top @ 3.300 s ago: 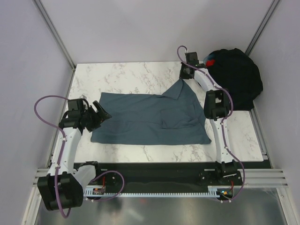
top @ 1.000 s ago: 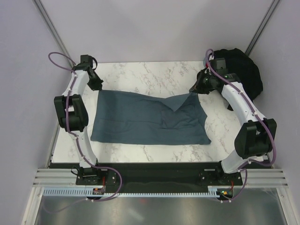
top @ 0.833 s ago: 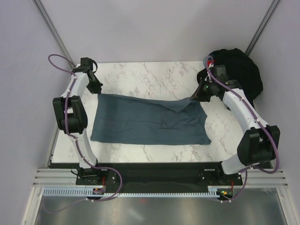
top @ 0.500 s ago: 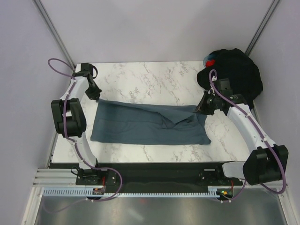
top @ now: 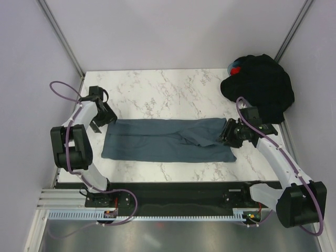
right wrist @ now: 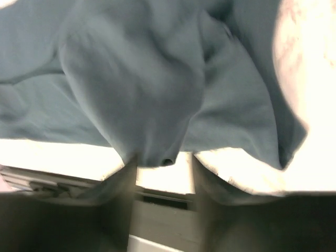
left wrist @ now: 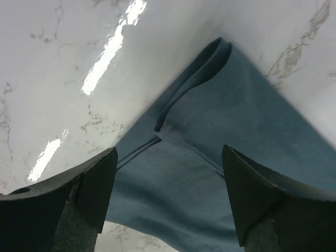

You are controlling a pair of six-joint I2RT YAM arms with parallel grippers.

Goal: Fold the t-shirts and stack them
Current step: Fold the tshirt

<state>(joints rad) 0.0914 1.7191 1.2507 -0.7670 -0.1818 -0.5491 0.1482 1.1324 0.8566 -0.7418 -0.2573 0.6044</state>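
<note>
Top external view showed the slate blue-grey t-shirt (top: 168, 140) folded into a long, slightly wrinkled band across the near half of the desk (top: 157, 86), parallel to the near edge, while the black t-shirts (top: 262, 86) sat in a heap at the far right corner. At the left end of the band the left gripper (top: 108, 119) stood with its fingers (left wrist: 86, 189) spread wide, and the shirt's sleeve corner lay flat on the desk under the gap between them. At the right end the right gripper (top: 228, 136) had its fingers partly open and still opening, letting go of the blue-grey cloth.
</note>
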